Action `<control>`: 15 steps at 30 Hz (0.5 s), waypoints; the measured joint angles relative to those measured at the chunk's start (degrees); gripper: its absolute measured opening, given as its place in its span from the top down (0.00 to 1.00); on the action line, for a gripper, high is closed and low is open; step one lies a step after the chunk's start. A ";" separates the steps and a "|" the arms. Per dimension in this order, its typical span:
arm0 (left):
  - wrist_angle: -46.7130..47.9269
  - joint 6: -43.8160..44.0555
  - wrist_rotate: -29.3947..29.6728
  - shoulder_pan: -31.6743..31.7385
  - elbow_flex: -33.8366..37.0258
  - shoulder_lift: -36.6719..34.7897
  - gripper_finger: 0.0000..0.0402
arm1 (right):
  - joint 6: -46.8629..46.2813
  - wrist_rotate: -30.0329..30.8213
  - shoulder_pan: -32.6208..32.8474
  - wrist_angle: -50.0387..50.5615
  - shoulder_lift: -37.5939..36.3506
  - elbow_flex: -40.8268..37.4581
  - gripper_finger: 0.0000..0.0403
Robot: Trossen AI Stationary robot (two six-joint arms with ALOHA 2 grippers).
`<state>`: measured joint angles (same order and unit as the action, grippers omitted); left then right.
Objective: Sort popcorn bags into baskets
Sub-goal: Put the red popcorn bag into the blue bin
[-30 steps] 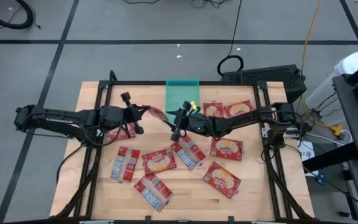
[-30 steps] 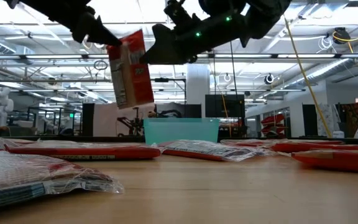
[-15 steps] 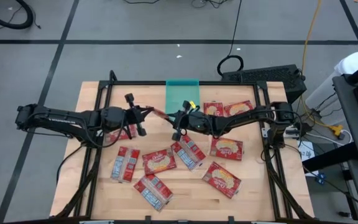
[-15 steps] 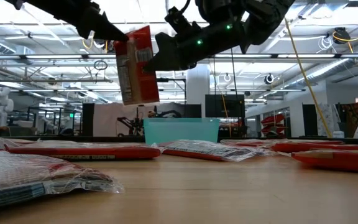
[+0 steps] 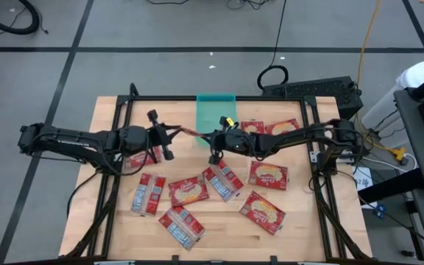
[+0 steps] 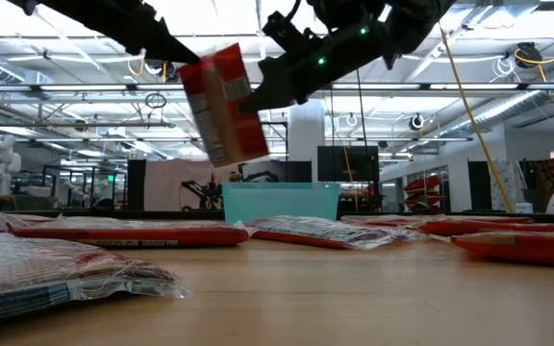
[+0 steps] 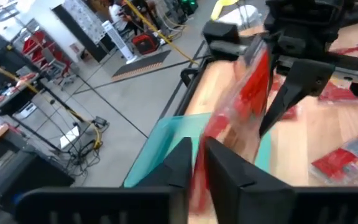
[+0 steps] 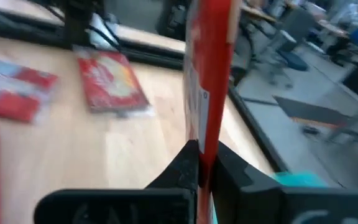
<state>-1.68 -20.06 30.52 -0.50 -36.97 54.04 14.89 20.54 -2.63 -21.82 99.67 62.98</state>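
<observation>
Popcorn bag [image 6: 224,106], red, held aloft between both grippers, tilted, above the table [image 5: 308,228].
Left gripper [image 5: 169,133]: jaws pinching one end of the bag.
Right gripper [image 5: 210,138]: jaws pressed on the opposite end of the same bag, packet edge-on between its fingers [image 8: 185,163].
Teal basket [image 5: 216,110]: just beyond both sets of jaws, on the table.
Remaining popcorn bags [image 5: 188,191]: lying flat below and beside the jaws.
</observation>
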 joint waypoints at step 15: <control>5.94 16.22 0.56 5.69 1.12 0.03 0.63 | 14.85 10.03 -0.48 16.58 -11.06 0.02 0.98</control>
<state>4.26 -3.84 31.09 5.19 -35.85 54.07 29.74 30.57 -3.11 -5.24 88.61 63.00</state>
